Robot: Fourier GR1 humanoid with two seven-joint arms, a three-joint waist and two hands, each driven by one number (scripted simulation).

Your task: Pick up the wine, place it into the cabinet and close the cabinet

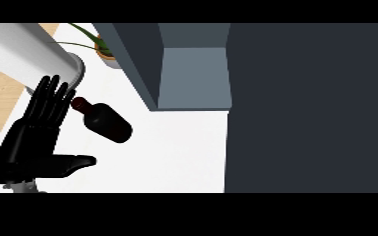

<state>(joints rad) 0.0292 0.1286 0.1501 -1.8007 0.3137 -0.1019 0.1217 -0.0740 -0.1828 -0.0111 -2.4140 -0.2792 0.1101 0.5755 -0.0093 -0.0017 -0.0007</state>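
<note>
the wine bottle (107,122) stands upright on the white bench (177,155), left of the frame's centre. its long axis runs on a diagonal in the frame: the neck and cap point to the upper left, the fat base to the lower right.

only one robot hand (33,140) shows, at the left edge of the frame, which makes it the left one. its fingers (52,97) stretch straight up the frame and the thumb (70,164) sticks out to the right, below the bottle. it is wide open and has hold of nothing. the bottle sits just to the right of the fingers, in the crook between fingers and thumb; the cap is very near the fingertips, though whether they touch cannot be told. the right robot hand is out of sight, so the left is plainly the nearer.

the cabinet (192,65) stands in the upper middle of the frame, its inside open to view, with a large dark door panel (303,110) filling the right side. a potted plant (103,47) sits at the upper left beside it.

the pick-up looks not yet done. the coming move likely calls for the open hand to shift right and wrap across the bottle's body, square to its upright axis. an upright bottle may tip over if nudged.
</note>
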